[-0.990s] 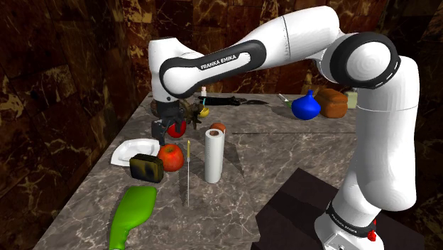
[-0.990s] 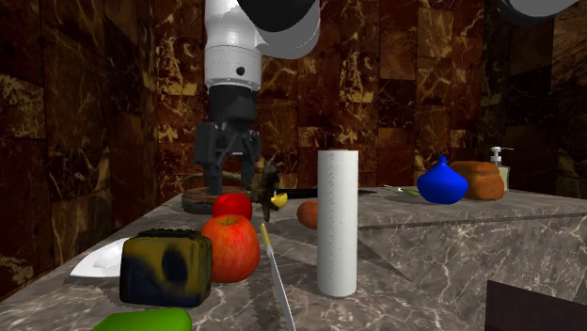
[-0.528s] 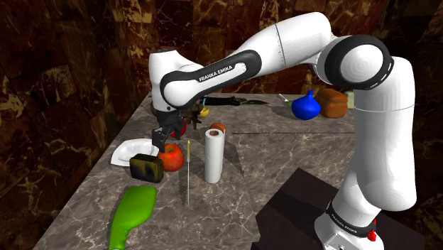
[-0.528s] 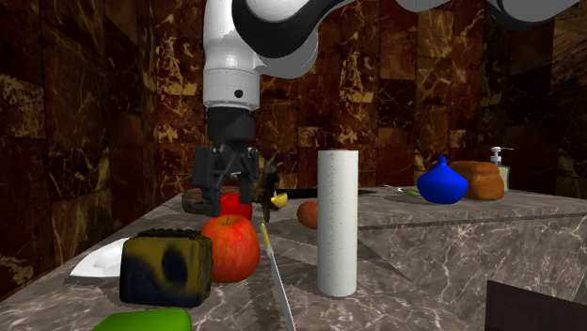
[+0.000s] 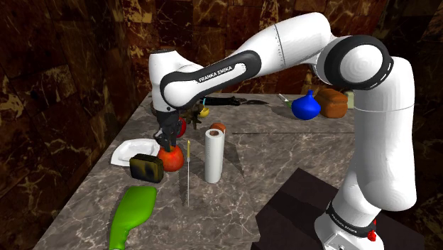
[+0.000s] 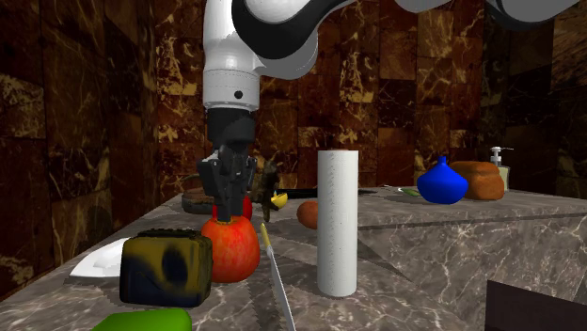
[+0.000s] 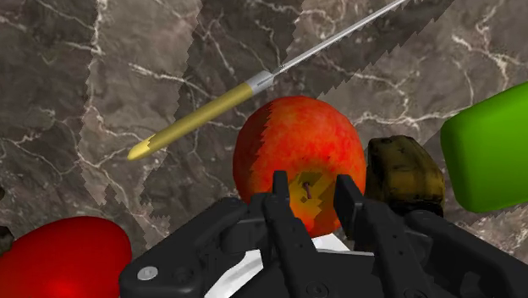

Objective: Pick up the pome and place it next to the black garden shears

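The pome is a red and orange apple (image 5: pixel 171 158) (image 6: pixel 230 246) (image 7: pixel 296 161) on the marble table, between a white plate (image 5: pixel 131 150) and a paper roll (image 5: pixel 214 155). My black gripper (image 5: pixel 169 142) (image 6: pixel 226 212) (image 7: pixel 311 190) points straight down onto its top. The fingers are drawn in narrow and pinch the apple's crown, with the stem dimple between them. The apple rests on the table. A long black tool (image 5: pixel 234 100), seemingly the shears, lies at the table's far edge.
A red round fruit (image 5: pixel 182 126) (image 7: pixel 68 258) sits just behind the apple, and a dark yellow-black block (image 5: pixel 145 167) (image 7: pixel 404 169) touches its front. A yellow-handled skewer (image 5: pixel 188 170), a green bottle (image 5: pixel 132 213), a blue vase (image 5: pixel 306 106) and a brown loaf (image 5: pixel 332 103) also stand about.
The gripper came from over the red round fruit toward the apple, sank onto its top, and its fingers went from wide apart to narrow.
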You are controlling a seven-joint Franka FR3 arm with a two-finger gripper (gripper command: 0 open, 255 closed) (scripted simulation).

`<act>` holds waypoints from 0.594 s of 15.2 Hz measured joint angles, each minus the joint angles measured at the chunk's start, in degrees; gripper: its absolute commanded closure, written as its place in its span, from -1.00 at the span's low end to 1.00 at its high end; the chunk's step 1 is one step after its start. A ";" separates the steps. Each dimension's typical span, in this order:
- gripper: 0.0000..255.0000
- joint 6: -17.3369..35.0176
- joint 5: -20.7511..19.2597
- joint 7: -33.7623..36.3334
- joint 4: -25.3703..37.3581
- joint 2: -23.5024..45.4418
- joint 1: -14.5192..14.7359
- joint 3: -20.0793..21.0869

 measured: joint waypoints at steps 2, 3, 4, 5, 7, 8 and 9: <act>1.00 0.01 0.00 -0.01 -0.02 -0.09 -0.03 -0.01; 1.00 0.01 0.01 -0.02 -0.05 -0.09 -0.03 -0.01; 1.00 0.01 0.01 -0.02 -0.06 -0.10 -0.04 -0.01; 1.00 0.01 0.01 -0.03 -0.06 -0.11 -0.04 -0.01; 1.00 0.02 0.02 -0.03 -0.07 -0.11 -0.04 -0.01; 1.00 0.01 0.00 -0.01 -0.02 -0.09 -0.03 -0.01; 1.00 -0.33 0.07 -0.04 0.14 -0.22 -0.03 0.02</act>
